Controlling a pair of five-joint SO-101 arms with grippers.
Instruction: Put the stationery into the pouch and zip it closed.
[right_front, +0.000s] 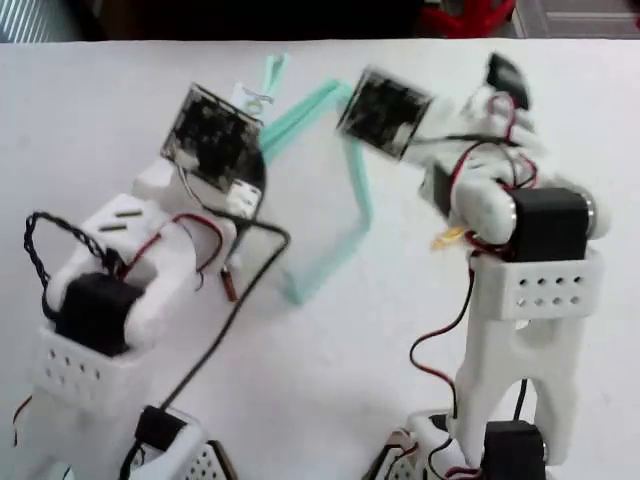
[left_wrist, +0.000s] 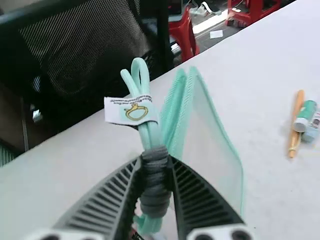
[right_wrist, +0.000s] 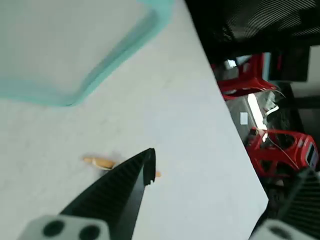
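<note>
A mint-green mesh pouch hangs over the white table, with a mint loop and a paper tag at its far corner. My left gripper is shut on the grey cord pull at that corner. Over the table to the right of the pouch hangs my right gripper, open and holding nothing. An orange pencil and a small mint-capped stick lie on the table beside the pouch. The pencil is partly hidden behind one right finger, and its tip peeks out under the right arm.
The table's far edge runs close behind the pouch. Beyond it stand a black mesh chair and red stools. Black and red cables trail over the table between the arm bases.
</note>
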